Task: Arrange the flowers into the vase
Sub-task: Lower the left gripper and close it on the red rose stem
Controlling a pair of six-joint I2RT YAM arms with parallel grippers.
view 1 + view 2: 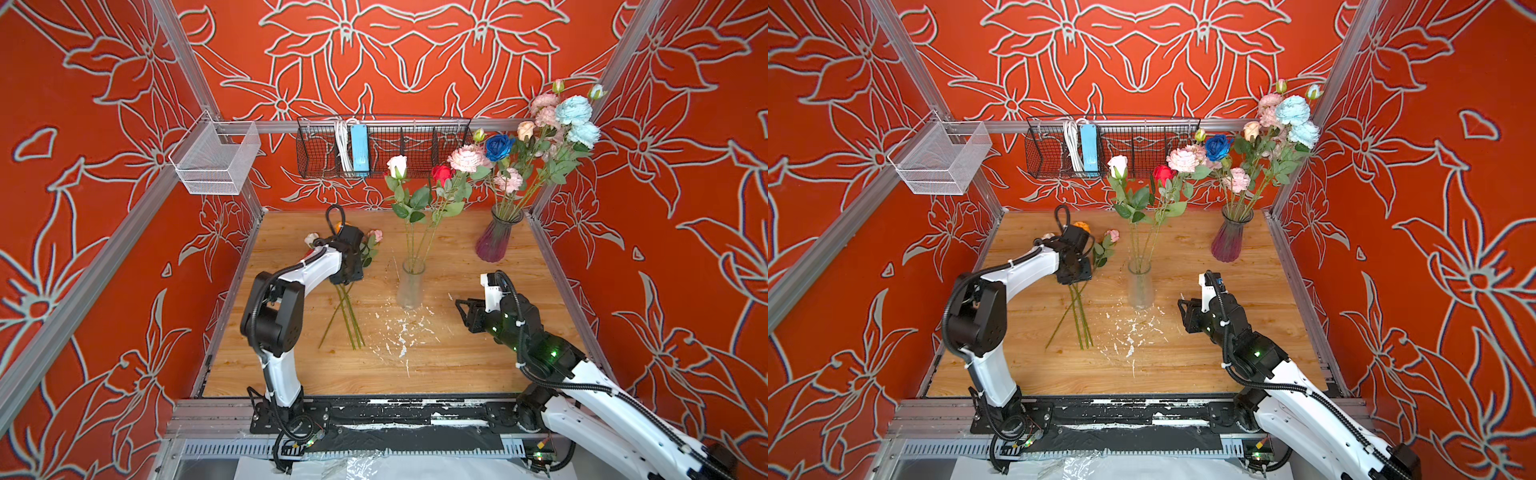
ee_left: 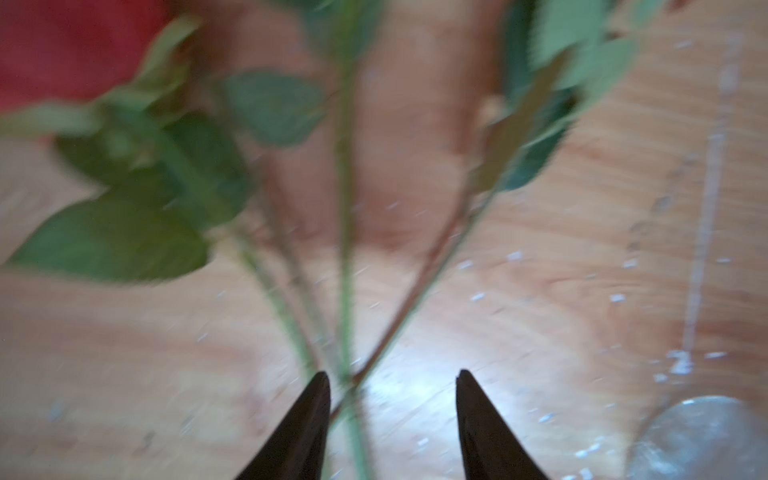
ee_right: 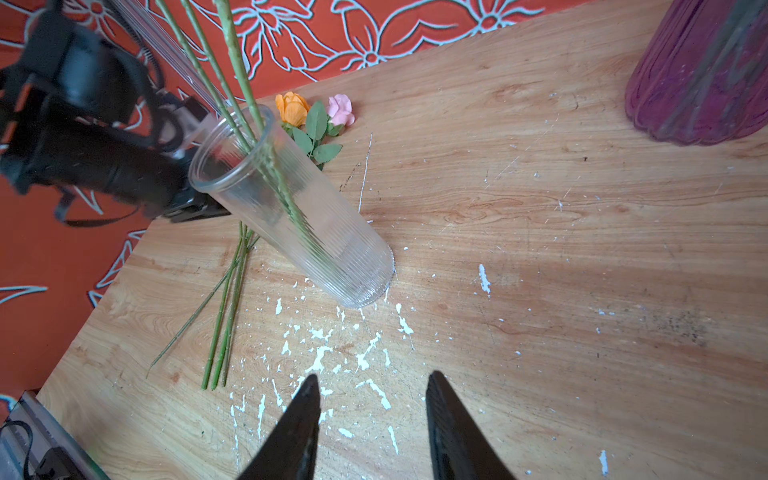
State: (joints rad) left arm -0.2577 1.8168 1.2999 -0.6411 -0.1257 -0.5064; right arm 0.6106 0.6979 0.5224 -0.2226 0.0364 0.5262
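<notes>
Both top views are bright and sharp, while the left wrist view is motion-blurred, the flowers [image 2: 345, 208] smeared, glare on the desk [image 2: 415, 399].

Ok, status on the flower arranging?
Left gripper open, straddling loose green flower stems lying flat. Right gripper open, empty. Clear ribbed glass vase upright, three flowers in. Nothing in the way.

Red wallpaper [image 1: 407, 50] printed with large grey-outlined lilies covers the back and both side walls of the booth, which is framed by aluminium rails [image 1: 274, 126]. A white mesh basket [image 1: 216, 160] hangs at the back left corner. A black wire basket [image 1: 415, 149] on the back rail holds a light blue power strip [image 1: 359, 149] and a bundled white cable [image 1: 341, 145]. The wood-grain table [image 1: 478, 365] is brightly lit, with white flecks [image 1: 401, 332] near its middle.
</notes>
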